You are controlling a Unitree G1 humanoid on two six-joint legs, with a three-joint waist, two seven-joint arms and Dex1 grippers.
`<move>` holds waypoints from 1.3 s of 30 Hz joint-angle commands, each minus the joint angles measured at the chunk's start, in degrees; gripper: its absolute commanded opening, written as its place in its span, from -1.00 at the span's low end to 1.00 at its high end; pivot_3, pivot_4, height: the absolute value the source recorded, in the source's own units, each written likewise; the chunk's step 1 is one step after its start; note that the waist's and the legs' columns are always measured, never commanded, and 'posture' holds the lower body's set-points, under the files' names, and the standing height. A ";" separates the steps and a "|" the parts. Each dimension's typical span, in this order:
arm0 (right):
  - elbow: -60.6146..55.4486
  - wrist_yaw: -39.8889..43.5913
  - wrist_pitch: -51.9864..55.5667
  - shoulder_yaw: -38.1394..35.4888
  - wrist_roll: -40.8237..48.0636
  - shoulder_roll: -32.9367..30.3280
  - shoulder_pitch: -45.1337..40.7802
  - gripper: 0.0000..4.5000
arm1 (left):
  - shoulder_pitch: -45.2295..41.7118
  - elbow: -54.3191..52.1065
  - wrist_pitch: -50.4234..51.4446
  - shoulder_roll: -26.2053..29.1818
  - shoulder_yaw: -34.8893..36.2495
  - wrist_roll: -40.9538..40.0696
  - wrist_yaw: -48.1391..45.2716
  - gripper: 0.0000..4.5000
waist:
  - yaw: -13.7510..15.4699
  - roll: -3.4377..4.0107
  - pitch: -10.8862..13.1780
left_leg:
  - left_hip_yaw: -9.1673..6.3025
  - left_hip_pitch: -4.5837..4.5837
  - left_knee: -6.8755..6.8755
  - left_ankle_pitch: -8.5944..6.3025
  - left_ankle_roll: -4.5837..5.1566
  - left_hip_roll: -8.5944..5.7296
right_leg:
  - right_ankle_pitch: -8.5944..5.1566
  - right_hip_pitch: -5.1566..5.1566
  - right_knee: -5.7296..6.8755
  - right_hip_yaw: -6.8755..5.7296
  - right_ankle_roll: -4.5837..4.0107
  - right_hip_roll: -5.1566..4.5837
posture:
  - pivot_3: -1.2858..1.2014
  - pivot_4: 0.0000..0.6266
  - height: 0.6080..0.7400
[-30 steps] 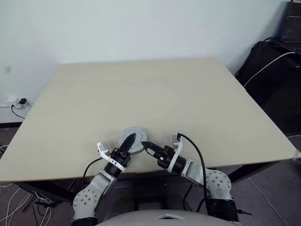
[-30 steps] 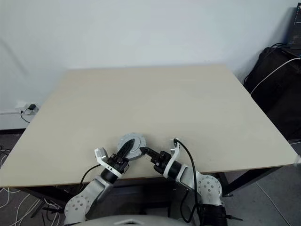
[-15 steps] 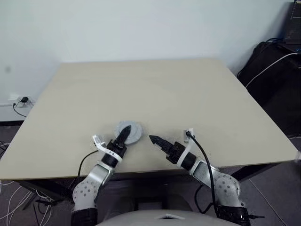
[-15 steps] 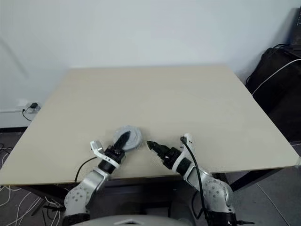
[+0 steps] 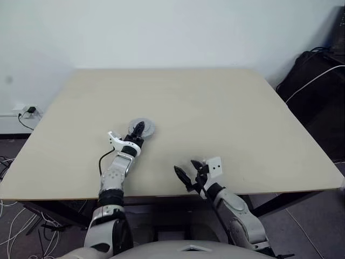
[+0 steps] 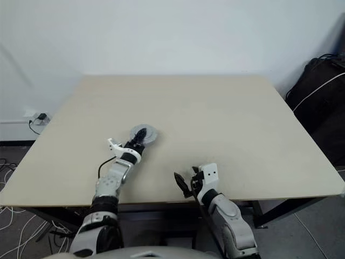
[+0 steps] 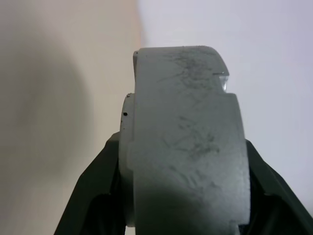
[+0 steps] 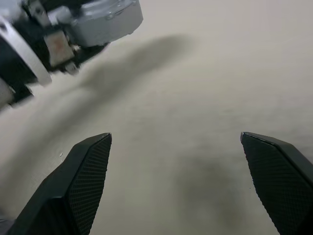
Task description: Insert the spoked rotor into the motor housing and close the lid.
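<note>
Meanwhile, the left hand (image 5: 138, 128) reached out over the tabletop (image 5: 215, 108) with its black fingers clamped on the flat faces of a round grey metal part, the closed motor, held up off the table. In the head views the motor sat at about nine o'clock of the tabletop's middle, well in from the near edge, with the left arm stretched toward it from the seven o'clock side. In the left wrist view the motor (image 7: 188, 142) stood edge-on between the two fingers (image 7: 93, 196), its scratched grey rim facing the camera and a fingertip pressed against each side.

The right hand (image 5: 186, 177) hovered low near the tabletop's near edge, at about six o'clock, well apart from the motor and empty. Its jaws stood wide apart; in the right wrist view the two textured black fingertips (image 8: 85, 181) sat far from each other over bare tabletop, and the left arm's grey and white wrist crossed that view's upper corner.

A wall socket with a plug (image 5: 27, 110) sat low on the wall beyond the tabletop's left side, and dark bags (image 5: 318, 91) stood on the floor to its right.
</note>
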 commanded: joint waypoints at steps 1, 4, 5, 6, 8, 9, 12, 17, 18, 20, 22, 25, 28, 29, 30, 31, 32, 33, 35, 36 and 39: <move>1.28 -2.32 -7.36 0.77 -6.10 0.18 -1.01 1.00 | -7.30 5.49 -3.33 -0.08 1.88 2.54 -0.91 -0.05 | -0.06 -0.02 0.01 | 0.01 0.00 -0.02 0.05 0.09 0.00 | 0.01 0.01 0.00 0.01 -0.02 0.00 | 0.03 -1.00 1.00; 3.65 -5.05 -11.98 0.60 -10.33 0.66 -0.93 1.00 | -12.60 12.80 -6.43 0.78 4.59 4.33 -0.14 -0.05 | -0.24 -0.03 0.00 | 0.02 -0.18 -0.03 0.07 0.10 0.00 | 0.02 -0.07 0.07 0.03 -0.05 0.01 | 0.03 -1.00 1.00; 4.33 -5.63 -12.91 0.46 -11.16 0.85 -0.91 1.00 | -13.84 14.70 -7.35 1.01 5.35 4.93 0.04 -0.05 | -0.30 -0.04 0.01 | 0.02 -0.20 -0.03 0.07 0.09 0.00 | 0.02 -0.11 0.11 0.04 -0.06 0.00 | 0.03 -1.00 1.00; 4.81 -6.02 -13.53 0.37 -11.74 1.06 -0.90 1.00 | -14.73 16.16 -7.81 1.19 6.06 5.35 -0.09 -0.05 | -0.45 -0.04 0.01 | 0.03 -0.22 -0.04 0.08 0.08 0.00 | 0.02 -0.15 0.13 0.05 -0.07 0.01 | 0.03 -1.00 1.00; 5.55 -6.12 -14.37 0.28 -12.12 1.48 -0.87 1.00 | -16.43 19.23 -9.40 1.63 7.08 6.88 -0.14 -0.05 | -0.67 -0.04 0.01 | 0.03 -0.23 -0.06 0.08 0.07 0.02 | 0.02 -0.17 0.15 0.07 -0.09 0.01 | 0.03 -1.00 1.00; 5.72 -6.15 -14.57 0.19 -12.18 1.70 -0.81 1.00 | -17.23 20.78 -10.43 1.78 7.91 7.34 0.46 -0.05 | -0.78 -0.03 0.00 | 0.02 -0.23 -0.06 0.08 0.06 0.02 | 0.02 -0.16 0.15 0.08 -0.09 0.01 | 0.03 -1.00 1.00; 5.94 -6.21 -14.91 -0.17 -12.32 2.10 -0.73 1.00 | -18.64 24.31 -13.27 2.15 9.23 9.48 2.41 -0.05 | -0.80 -0.04 0.01 | 0.02 -0.22 -0.04 0.09 0.06 0.02 | 0.02 -0.15 0.17 0.08 -0.09 0.01 | 0.03 -1.00 1.00; 6.19 -6.25 -15.18 -0.42 -12.51 2.23 -0.89 1.00 | -19.26 28.11 -13.92 2.54 11.01 11.63 5.02 -0.05 | -0.81 -0.08 -0.02 | 0.01 -0.22 0.00 0.09 0.07 0.00 | 0.03 -0.13 0.18 0.07 -0.10 0.01 | 0.03 -1.00 1.00; 6.27 -6.25 -15.22 -0.42 -12.56 2.23 -0.94 1.00 | -19.18 28.34 -13.65 2.59 11.27 11.81 5.25 -0.05 | -0.81 -0.07 -0.03 | 0.00 -0.22 0.01 0.09 0.07 0.00 | 0.03 -0.12 0.18 0.07 -0.10 0.01 | 0.03 -1.00 1.00; 6.34 -6.22 -15.23 -0.42 -12.62 2.26 -1.00 1.00 | -19.06 28.55 -13.31 2.68 11.66 12.26 5.74 0.26 | -0.82 -0.07 -0.04 | 0.00 -0.21 0.03 0.09 0.07 0.00 | 0.04 -0.11 0.21 0.07 -0.11 0.01 | 0.03 -1.00 1.00; 6.36 -6.04 -14.98 -0.21 -12.68 2.31 -1.09 1.00 | -18.50 28.15 -12.64 2.87 11.92 12.71 5.93 0.53 | -0.84 -0.07 -0.11 | 0.00 -0.21 0.04 0.10 0.06 0.00 | 0.05 -0.11 0.24 0.07 -0.12 0.01 | 0.03 -1.00 1.00; 6.60 -5.86 -14.69 0.07 -12.62 2.61 -1.26 1.00 | -15.49 25.21 -9.42 3.05 10.29 14.54 5.67 0.95 | -1.07 -0.03 -0.23 | 0.01 0.00 0.04 0.11 0.05 0.01 | 0.06 0.07 0.26 0.06 -0.13 0.02 | 0.03 -1.00 1.00; 6.54 -5.93 -14.66 0.15 -12.63 2.85 -1.11 1.00 | -10.87 19.73 -5.26 2.84 8.74 15.79 6.22 0.98 | -1.57 0.02 -0.31 | 0.09 0.45 -0.09 0.09 0.07 0.04 | 0.04 0.33 0.24 0.10 -0.13 0.03 | 0.03 -1.00 1.00; 6.53 -5.97 -14.61 0.12 -12.60 2.92 -1.05 1.00 | -8.80 17.00 -3.11 2.78 7.89 16.23 6.54 0.98 | -1.72 0.01 -0.33 | 0.11 0.58 -0.15 0.04 0.15 0.05 | 0.01 0.64 0.23 0.12 -0.10 0.03 | 0.03 -1.00 1.00; 6.48 -5.99 -14.57 0.11 -12.57 2.97 -0.96 1.00 | -6.50 13.94 -0.67 2.75 6.93 16.58 6.89 0.98 | -2.05 0.03 -0.48 | 0.10 0.68 -0.15 -0.01 0.24 0.06 | -0.05 0.71 0.24 0.11 -0.04 0.04 | 0.03 -1.00 1.00; 6.43 -6.01 -14.41 0.05 -12.46 3.03 -0.88 1.00 | -3.62 10.05 2.16 2.85 5.35 17.27 7.11 0.98 | -2.39 0.08 -0.60 | 0.10 0.70 -0.16 0.00 0.22 0.07 | -0.05 0.71 0.23 0.13 -0.04 0.04 | 0.03 -1.00 1.00; 6.37 -6.02 -14.24 0.01 -12.37 3.08 -0.79 1.00 | -0.90 6.23 4.45 2.82 4.19 17.66 7.64 0.98 | -2.56 0.12 -0.73 | 0.11 0.73 -0.16 0.01 0.20 0.07 | -0.03 0.73 0.23 0.15 -0.08 0.04 | 0.03 -1.00 1.00; 6.37 -5.89 -13.94 -0.02 -12.20 3.11 -0.75 1.00 | 2.10 2.10 6.70 2.78 3.23 17.69 8.22 0.98 | -2.74 0.19 -0.90 | 0.11 0.76 -0.16 0.02 0.16 0.07 | 0.00 0.76 0.24 0.20 -0.12 0.03 | 0.03 -1.00 1.00; 6.35 -5.42 -13.53 -0.08 -11.51 3.27 -0.63 1.00 | 7.77 -5.79 10.84 2.97 0.84 18.16 8.82 0.98 | -2.80 0.28 -1.03 | 0.15 0.88 -0.17 -0.02 0.14 0.09 | -0.01 0.77 0.23 0.37 -0.14 0.03 | 0.03 -1.00 1.00; 6.36 -5.24 -13.43 -0.14 -11.19 3.37 -0.59 1.00 | 10.29 -9.28 12.40 3.08 -0.27 18.46 9.02 0.98 | -2.80 0.29 -1.07 | 0.16 0.99 -0.18 -0.10 0.18 0.10 | -0.03 0.77 0.23 0.38 -0.14 0.04 | 0.03 -1.00 1.00; 6.66 -4.92 -13.33 -0.26 -11.17 3.43 -0.86 1.00 | 17.34 -19.05 13.68 4.01 -4.97 21.68 8.93 0.98 | -2.65 0.36 -1.13 | 0.19 1.40 -0.24 -0.44 0.10 0.14 | -0.27 1.07 0.21 0.41 0.06 0.05 | 0.03 -1.00 1.00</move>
